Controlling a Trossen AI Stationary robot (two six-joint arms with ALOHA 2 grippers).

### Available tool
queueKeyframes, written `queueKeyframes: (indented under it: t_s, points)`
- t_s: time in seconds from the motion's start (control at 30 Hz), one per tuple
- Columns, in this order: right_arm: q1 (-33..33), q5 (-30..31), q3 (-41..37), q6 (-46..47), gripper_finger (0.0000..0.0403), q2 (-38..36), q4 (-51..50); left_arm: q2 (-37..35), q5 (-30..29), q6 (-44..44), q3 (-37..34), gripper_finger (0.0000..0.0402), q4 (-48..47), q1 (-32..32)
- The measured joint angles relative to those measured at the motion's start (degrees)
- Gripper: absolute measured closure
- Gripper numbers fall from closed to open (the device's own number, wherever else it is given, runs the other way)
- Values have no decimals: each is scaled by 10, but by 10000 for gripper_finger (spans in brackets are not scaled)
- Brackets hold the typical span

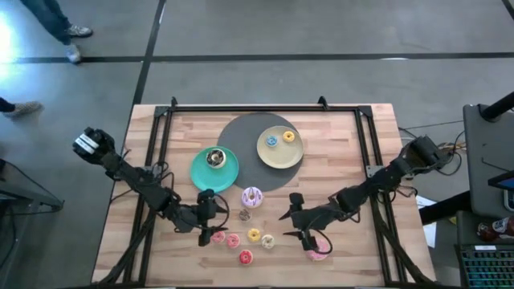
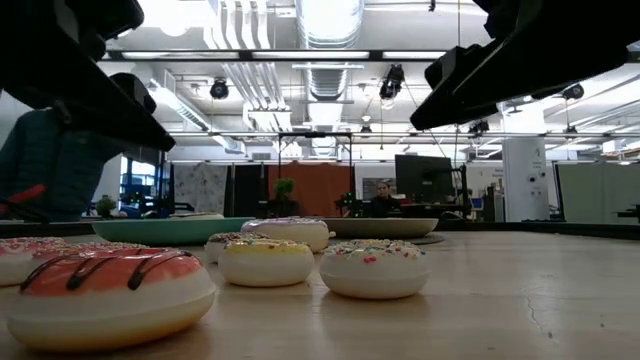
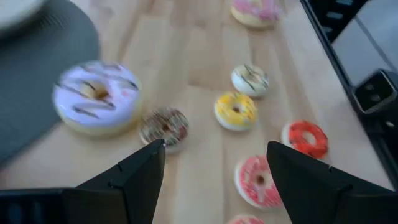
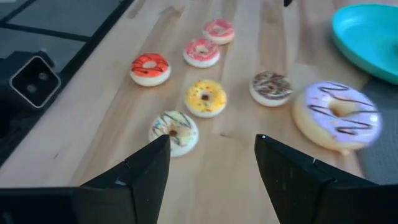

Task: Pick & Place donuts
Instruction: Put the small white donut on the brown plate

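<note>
- Left tool point(image 3: 214, 163): fingers spread wide, empty, above small donuts point(image 1: 254, 235) on the tabletop point(image 1: 361, 160).
- Right tool point(image 4: 211, 158): wide, empty, near white donut point(image 4: 174, 130).
- Lilac donut point(image 1: 252, 197) beside teal plate point(image 1: 201, 173).

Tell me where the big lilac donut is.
In the high view the lilac donut lies mid-table at the near edge of the dark round mat, just right of the teal plate, with a tiny brown donut below it.
</note>
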Motion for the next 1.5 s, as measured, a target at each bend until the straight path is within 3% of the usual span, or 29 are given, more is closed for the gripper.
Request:
queueKeyframes:
  t_s: [0.2,0.6,0.77,0.97,1.27,1.5]
  points:
    - [0,-2,3,4,177,33,7,31,32,-52,9,145,-3,-21]
    - [0,-4,3,0,177,27,51,86,0,-84,66,145,-61,-69]
    - [0,-75,4,0,177,70,138,85,-7,-89,70,145,-73,-72]
    - [3,-85,20,-1,173,130,185,78,-21,-89,69,145,-74,-73]
    - [3,-90,84,-2,110,216,182,77,-25,-103,68,145,-75,-73]
    - [0,-88,108,3,71,236,140,77,-24,-104,69,145,-74,-73]
